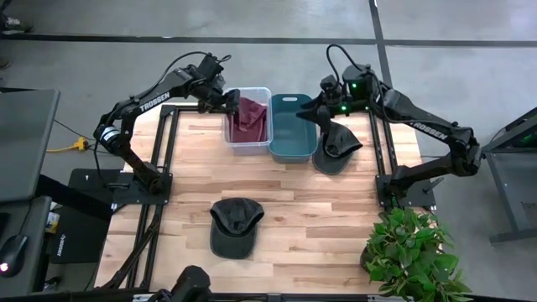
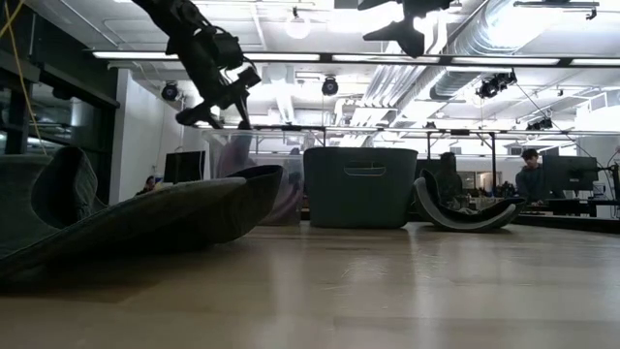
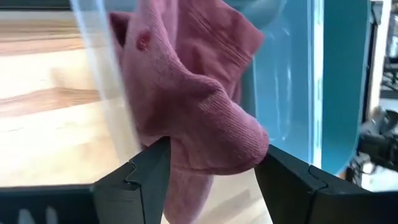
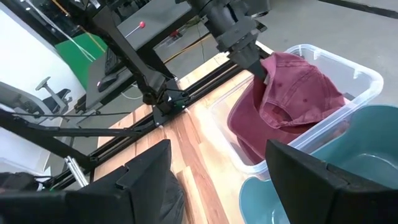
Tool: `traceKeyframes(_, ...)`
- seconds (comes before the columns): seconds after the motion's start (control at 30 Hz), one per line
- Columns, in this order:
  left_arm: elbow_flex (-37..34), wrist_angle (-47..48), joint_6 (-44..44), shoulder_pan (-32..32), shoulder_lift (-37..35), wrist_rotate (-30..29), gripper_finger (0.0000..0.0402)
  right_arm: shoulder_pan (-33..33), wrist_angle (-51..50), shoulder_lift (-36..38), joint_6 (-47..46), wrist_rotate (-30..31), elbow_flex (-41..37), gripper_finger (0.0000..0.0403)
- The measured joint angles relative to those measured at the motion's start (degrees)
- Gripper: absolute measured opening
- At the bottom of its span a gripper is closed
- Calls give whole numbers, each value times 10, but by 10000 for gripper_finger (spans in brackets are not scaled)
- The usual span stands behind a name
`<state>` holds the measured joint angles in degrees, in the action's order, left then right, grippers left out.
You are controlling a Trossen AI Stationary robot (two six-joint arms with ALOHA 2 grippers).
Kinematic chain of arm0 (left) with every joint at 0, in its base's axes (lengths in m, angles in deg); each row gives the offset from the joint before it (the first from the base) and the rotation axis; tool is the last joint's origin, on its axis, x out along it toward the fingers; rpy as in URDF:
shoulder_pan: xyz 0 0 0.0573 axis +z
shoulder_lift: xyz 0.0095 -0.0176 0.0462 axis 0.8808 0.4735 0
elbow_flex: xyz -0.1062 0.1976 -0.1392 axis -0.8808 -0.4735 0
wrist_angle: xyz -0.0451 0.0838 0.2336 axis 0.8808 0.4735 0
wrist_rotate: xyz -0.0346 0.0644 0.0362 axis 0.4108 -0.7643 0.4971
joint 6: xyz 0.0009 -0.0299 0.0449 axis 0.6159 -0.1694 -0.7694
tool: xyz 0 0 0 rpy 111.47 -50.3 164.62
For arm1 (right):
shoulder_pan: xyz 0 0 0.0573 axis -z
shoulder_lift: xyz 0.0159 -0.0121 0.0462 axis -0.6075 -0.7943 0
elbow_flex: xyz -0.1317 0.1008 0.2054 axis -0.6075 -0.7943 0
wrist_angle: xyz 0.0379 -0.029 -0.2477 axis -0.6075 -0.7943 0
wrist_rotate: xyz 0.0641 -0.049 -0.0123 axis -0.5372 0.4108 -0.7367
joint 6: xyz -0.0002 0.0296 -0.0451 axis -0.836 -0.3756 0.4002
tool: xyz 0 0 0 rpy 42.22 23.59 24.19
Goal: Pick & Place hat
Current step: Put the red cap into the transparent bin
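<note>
Hats: three. My dark cap [image 1: 236,225] sits front-centre on the table [image 1: 319,218]; maroon hat [image 1: 248,118] in clear bin [image 1: 231,136]; second dark cap [image 1: 337,144] beside teal bin [image 1: 292,149].
Bins: two.
Writing: "TROSSEN" on both my arms.
Left gripper [image 1: 232,102]: fingers [image 3: 140,180] parted either side of maroon hat.
Right gripper [image 1: 317,114]: wide apart, holding nothing, above teal bin.
</note>
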<state>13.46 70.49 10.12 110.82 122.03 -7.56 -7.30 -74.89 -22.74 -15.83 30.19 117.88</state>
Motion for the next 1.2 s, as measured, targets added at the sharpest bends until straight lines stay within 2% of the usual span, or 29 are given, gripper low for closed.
traceKeyframes(0.13,33,26,9,0,0,-40,207,-7,0,0,2,1,0,255)
traceKeyframes(0.3,107,62,6,0,0,-91,206,-6,0,0,1,5,0,255)
traceKeyframes(0.43,148,69,10,0,0,-103,184,-6,0,0,0,5,0,255)
traceKeyframes(0.53,156,68,30,-8,0,-89,146,-7,0,0,0,8,0,255)
traceKeyframes(0.7,156,70,33,-38,4,-94,32,-6,0,0,0,24,0,255)
traceKeyframes(0.77,156,62,29,-51,12,-98,11,-6,0,0,0,35,0,255)
traceKeyframes(0.87,155,67,25,-60,18,-120,10,-6,0,0,-4,37,0,255)
traceKeyframes(1.0,155,90,9,-76,34,-188,3,-6,0,0,-5,36,0,255)
traceKeyframes(1.2,156,96,-2,-88,54,-189,0,-7,0,0,-9,35,0,255)
